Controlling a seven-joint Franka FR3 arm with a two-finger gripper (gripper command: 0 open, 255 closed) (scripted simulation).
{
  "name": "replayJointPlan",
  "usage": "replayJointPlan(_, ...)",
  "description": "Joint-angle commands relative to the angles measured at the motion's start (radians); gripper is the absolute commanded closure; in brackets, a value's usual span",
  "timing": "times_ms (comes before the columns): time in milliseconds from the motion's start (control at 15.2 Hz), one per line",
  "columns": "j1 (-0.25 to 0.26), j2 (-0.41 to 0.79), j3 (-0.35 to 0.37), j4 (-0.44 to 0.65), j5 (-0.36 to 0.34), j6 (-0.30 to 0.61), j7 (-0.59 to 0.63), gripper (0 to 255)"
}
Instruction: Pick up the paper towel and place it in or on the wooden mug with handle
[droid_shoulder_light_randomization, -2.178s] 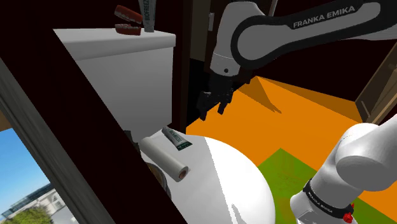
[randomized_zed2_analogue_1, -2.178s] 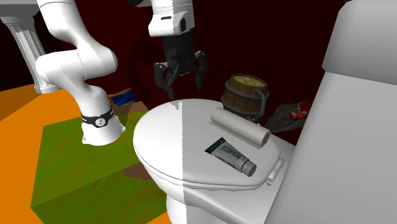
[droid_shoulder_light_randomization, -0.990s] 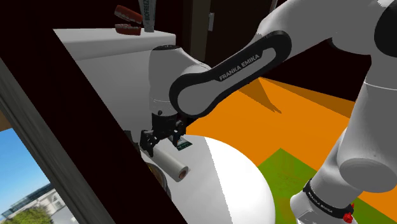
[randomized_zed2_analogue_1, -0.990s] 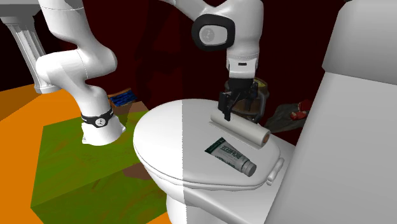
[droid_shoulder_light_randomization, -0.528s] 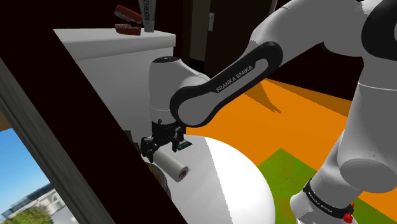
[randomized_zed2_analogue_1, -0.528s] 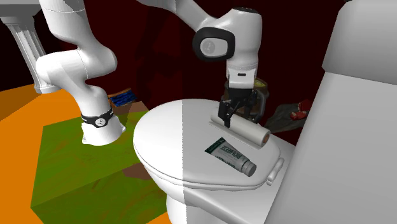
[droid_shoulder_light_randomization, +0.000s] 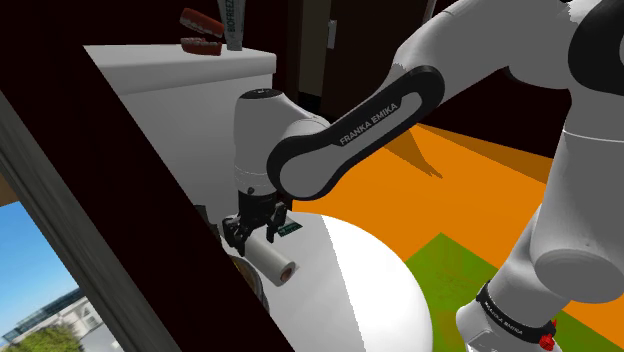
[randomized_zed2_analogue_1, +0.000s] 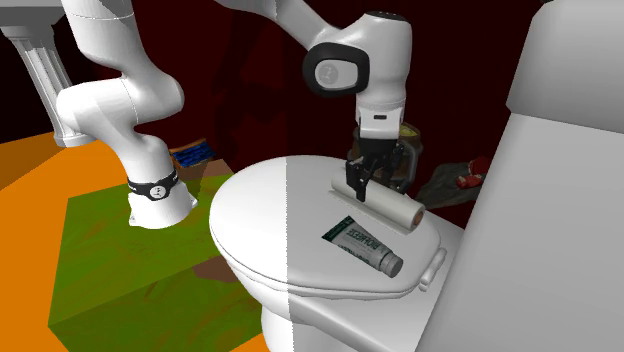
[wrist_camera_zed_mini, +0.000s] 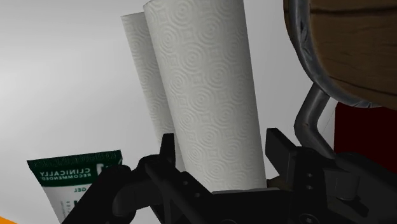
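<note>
On the white toilet lid (randomized_zed2_analogue_1: 270, 215) lies the white embossed paper towel roll (wrist_camera_zed_mini: 210, 95), its long axis running away from the black two-finger gripper (wrist_camera_zed_mini: 219, 145), which clasps one end crosswise. Just beside it stands the metal-banded wooden mug (wrist_camera_zed_mini: 356, 44). The green-and-white tube (wrist_camera_zed_mini: 70, 175) reads "CLINICALLY" and "GEL", and the white arm (droid_shoulder_light_randomization: 460, 40) reads "FRANKA EMIKA".

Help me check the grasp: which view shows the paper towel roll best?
The wrist view: the white paper towel roll looms close, clasped between the black fingers. The shoulder view shows its open end; the second exterior view, its length on the white toilet lid.
</note>
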Motion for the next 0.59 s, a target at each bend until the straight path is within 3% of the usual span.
replayJointPlan(0, 0.000, 0.001, -0.001, -0.001, 0.000, 0.000, 0.000, 255)
replayJointPlan(528, -0.005, -0.017, 0.005, 0.008, 0.014, -0.024, -0.008, 255)
